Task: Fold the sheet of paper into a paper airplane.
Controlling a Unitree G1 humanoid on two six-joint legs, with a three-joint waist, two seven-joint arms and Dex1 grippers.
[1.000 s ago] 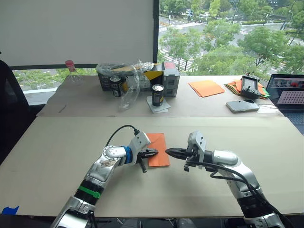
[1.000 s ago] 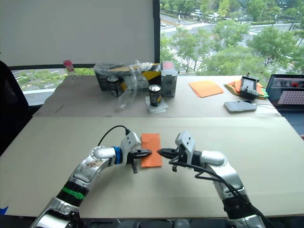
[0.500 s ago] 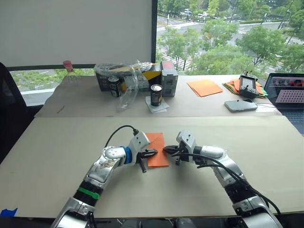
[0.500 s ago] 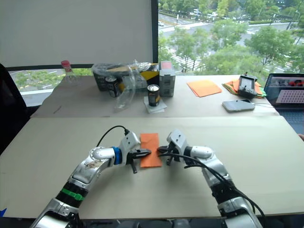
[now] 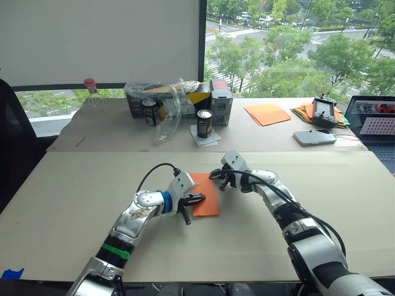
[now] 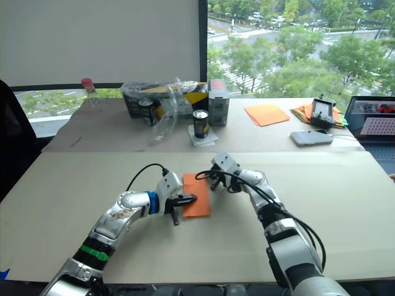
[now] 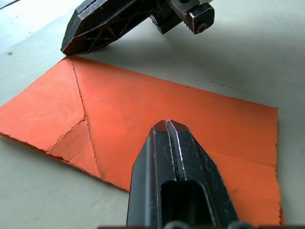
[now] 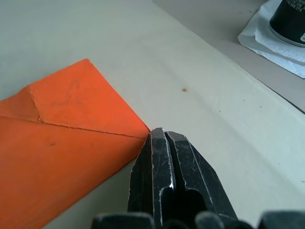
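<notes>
While the sheet of paper (image 5: 206,193) is lying flat mid-worktop (image 5: 74,203) as a narrow bright-orange rectangle, both grippers are meeting it with fingers pressed together — the left gripper (image 5: 199,198) is pressing on its middle, the right gripper (image 5: 213,175) is touching its far right corner. Up close, the left wrist camera is showing diagonal creases and a folded corner flap.

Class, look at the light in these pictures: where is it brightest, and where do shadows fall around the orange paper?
Left eye view: the window with trees is brightest, so the scene is lit from behind. Left wrist view: a soft shadow lies on the table under the right gripper, beyond the sheet of paper. Right wrist view: light is even, with faint shade beside the closed fingers.
</notes>
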